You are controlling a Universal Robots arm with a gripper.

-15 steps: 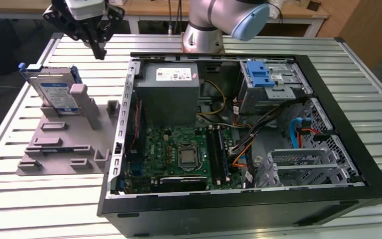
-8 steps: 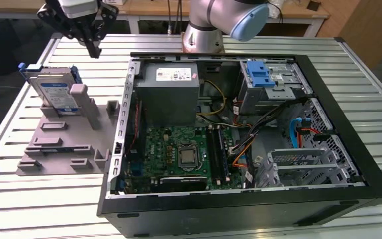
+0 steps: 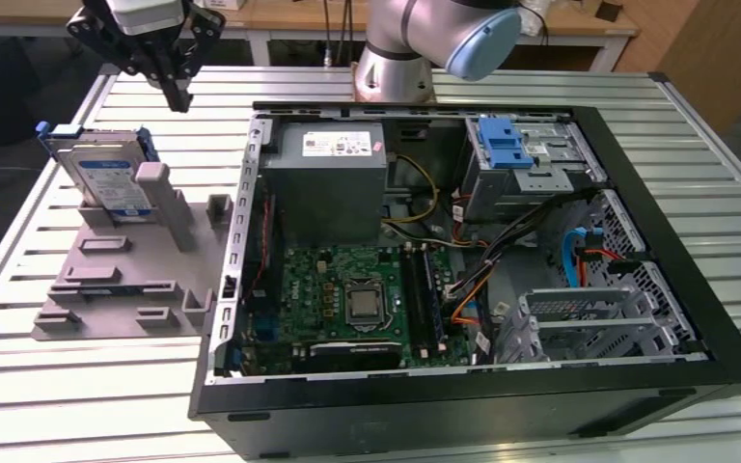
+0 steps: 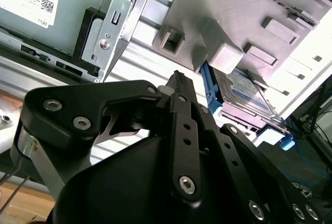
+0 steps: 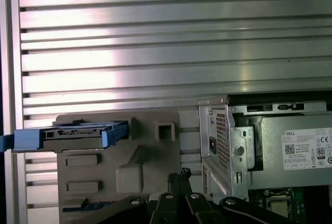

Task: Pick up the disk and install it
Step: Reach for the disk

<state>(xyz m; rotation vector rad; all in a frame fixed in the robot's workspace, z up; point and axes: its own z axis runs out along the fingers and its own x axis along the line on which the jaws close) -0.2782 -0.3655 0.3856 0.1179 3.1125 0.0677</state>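
One disk point(image 3: 104, 181) stands on edge in a grey fixture point(image 3: 126, 289) at the exterior view's left; the gripper point(image 3: 178, 95) hovers farther back, pinched narrow, empty. Second wrist view: rigid, dense, probably knock-sensitive. First wrist view: best grasped by its blue frame point(image 5: 114, 134).

The disk point(image 3: 103, 179) is a flat silver-grey box. It has a white and blue label on its face and a blue frame around its edges. It stands up on its edge at the far end of a grey stand point(image 3: 113, 289), on the exterior view's left, beside the open computer case point(image 3: 474, 391).
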